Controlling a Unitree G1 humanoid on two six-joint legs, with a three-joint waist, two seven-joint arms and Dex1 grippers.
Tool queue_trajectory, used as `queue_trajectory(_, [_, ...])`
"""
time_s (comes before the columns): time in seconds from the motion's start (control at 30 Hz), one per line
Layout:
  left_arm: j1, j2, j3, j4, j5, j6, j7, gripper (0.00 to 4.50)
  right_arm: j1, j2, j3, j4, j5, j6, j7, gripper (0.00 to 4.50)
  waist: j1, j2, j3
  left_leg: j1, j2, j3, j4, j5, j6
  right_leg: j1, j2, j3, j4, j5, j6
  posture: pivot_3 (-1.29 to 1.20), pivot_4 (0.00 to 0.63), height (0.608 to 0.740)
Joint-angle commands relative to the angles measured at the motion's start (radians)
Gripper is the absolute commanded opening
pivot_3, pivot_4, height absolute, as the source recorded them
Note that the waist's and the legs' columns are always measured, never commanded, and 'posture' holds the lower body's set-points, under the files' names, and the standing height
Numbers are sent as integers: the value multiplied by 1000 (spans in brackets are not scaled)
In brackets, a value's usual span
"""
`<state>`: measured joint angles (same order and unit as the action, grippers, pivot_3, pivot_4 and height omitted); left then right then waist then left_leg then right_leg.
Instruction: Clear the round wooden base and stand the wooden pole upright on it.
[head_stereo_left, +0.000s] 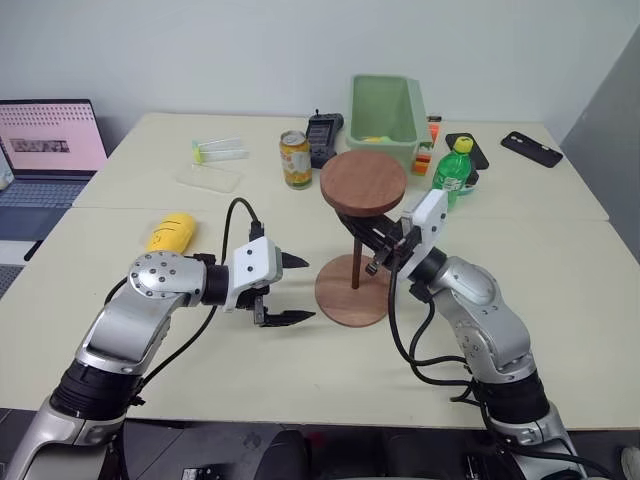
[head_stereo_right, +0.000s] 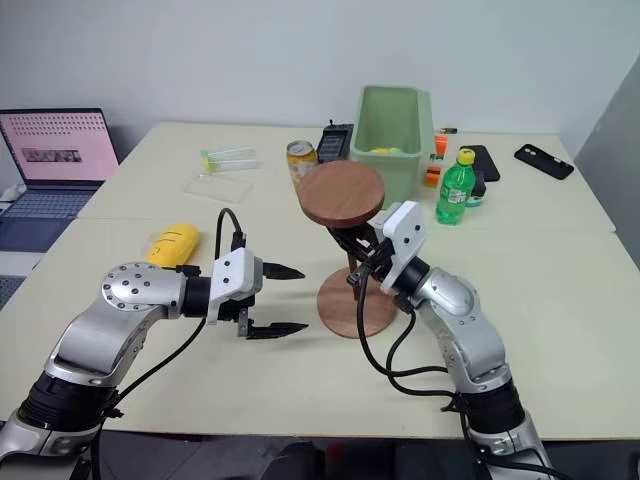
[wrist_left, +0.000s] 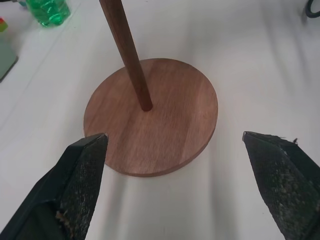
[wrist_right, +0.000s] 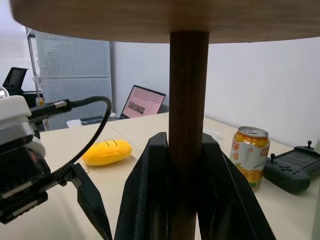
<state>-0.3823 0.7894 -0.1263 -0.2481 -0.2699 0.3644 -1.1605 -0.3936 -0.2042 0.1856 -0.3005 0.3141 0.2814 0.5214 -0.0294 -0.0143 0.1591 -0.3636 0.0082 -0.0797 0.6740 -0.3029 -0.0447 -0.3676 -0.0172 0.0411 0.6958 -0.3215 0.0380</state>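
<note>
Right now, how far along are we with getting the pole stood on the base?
Done: the round wooden base has nothing on it but the wooden pole, which stands upright with its foot at the base's centre hole.

In hand: the right gripper is shut on the pole's shaft; the left gripper is open beside the base.

Left: release the pole and see whether it stands alone.

left end effector (head_stereo_left: 287, 290) – fingers spread wide | right end effector (head_stereo_left: 383, 248) – fingers clamped, raised
</note>
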Motion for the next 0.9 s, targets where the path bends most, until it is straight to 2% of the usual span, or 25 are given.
queue_trajectory(0.03, [2,6,9,-29,-9,-12,1,4500,63,-42,35,88,-62,70,-9,249,1,0,-1,0,0,0,0,0,0,0,0,0,0,0,0,0,150,740])
queue_trajectory(0.47, [7,-2,5,-14,-1,-32,2,4500,41,-51,33,52,-30,93,-20,249,1,0,-5,0,0,0,0,0,0,0,0,0,0,0,0,0,150,740])
queue_trajectory(0.5, [5,-4,4,-10,0,-36,2,4500,29,-51,32,36,-18,100,-13,599,1,0,-5,0,0,0,0,0,0,0,0,0,0,0,0,0,150,740])
queue_trajectory(0.63, [3,-5,3,-3,1,-50,-2,4500,11,-62,34,1,-2,120,3,1374,1,0,-1,-1,0,0,-1,0,0,-1,0,0,0,0,0,0,150,740])
queue_trajectory(0.8, [2,-10,5,-1,-3,-55,-4,4500,24,-81,26,-25,-1,146,22,2525,-4,3,2,-15,1,0,0,0,0,-16,0,1,1,0,0,0,150,740])
queue_trajectory(0.9, [4,-11,10,-4,-6,-54,-1,4500,36,-99,19,-45,2,163,34,2525,-4,3,2,-20,1,1,1,0,0,-20,-1,1,1,0,0,0,150,740])
